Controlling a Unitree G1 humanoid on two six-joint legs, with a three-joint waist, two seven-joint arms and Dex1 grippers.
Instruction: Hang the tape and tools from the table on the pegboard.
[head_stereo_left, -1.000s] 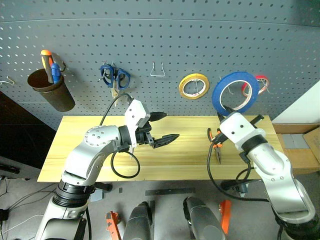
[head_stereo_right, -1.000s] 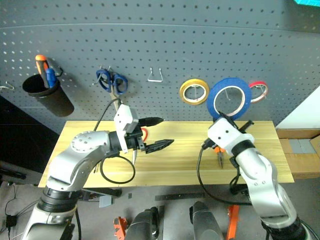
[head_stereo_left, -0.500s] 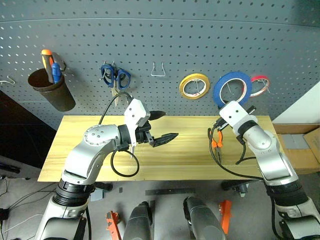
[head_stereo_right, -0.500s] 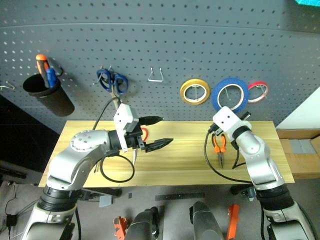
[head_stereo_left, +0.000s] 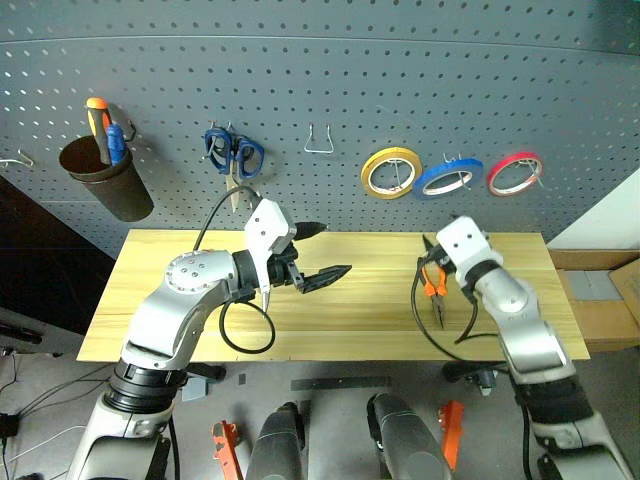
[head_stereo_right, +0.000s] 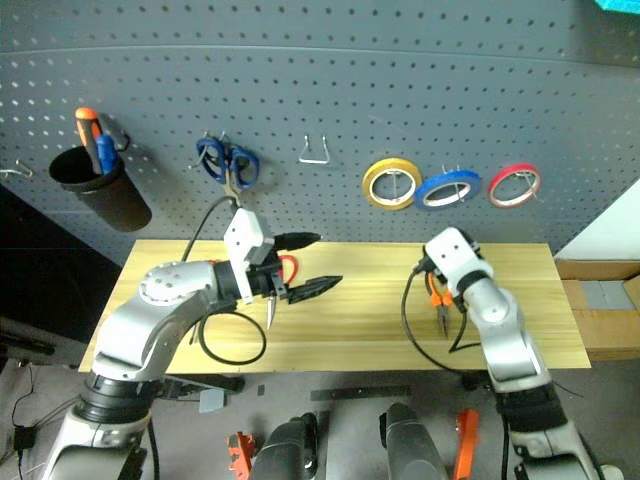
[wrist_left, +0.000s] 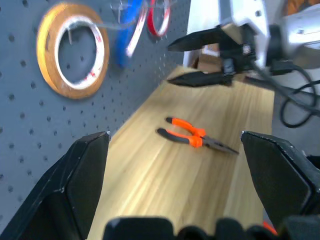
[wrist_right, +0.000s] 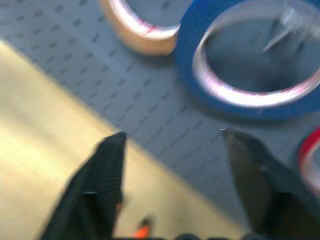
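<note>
- The blue tape (head_stereo_left: 447, 177) hangs on a hook of the pegboard (head_stereo_left: 320, 90), between the yellow roll (head_stereo_left: 391, 170) on its left and the red-pink roll (head_stereo_left: 513, 172) on its right. It sits tilted, not flat to the panel.
- The right gripper (wrist_left: 197, 55) stands just below the tape, jaws spread and empty. Risk: a raised finger could catch the ring's lower edge and lift it off its hook.
- The left gripper (head_stereo_left: 322, 253) hovers over the left half of the table (head_stereo_left: 150, 290), jaws wide and empty.
- The pliers (head_stereo_left: 434, 283) lie flat on the table at the right, close beside the right arm, with its cable (head_stereo_left: 425, 320) looping over the board near them. Risk: the cable or forearm could drag them toward the near edge, and a flat tool on smooth wood gives little to grip.
- A red-handled tool (head_stereo_right: 287, 270) lies on the table behind the left gripper, largely hidden by it; which tool it is cannot be told. Risk: a blind reach could push it away.
- One hook (head_stereo_left: 319, 139) stands free between the blue-handled scissors (head_stereo_left: 231, 154) and the yellow roll. At far left hangs a dark cup (head_stereo_left: 105, 180) holding tools.
- Surface: light wooden top, smooth, otherwise bare.
- Room: the grey pegboard fills the far wall; a pale wall and a cardboard box (head_stereo_left: 600, 285) lie at right, dark floor with cables below at left.
</note>
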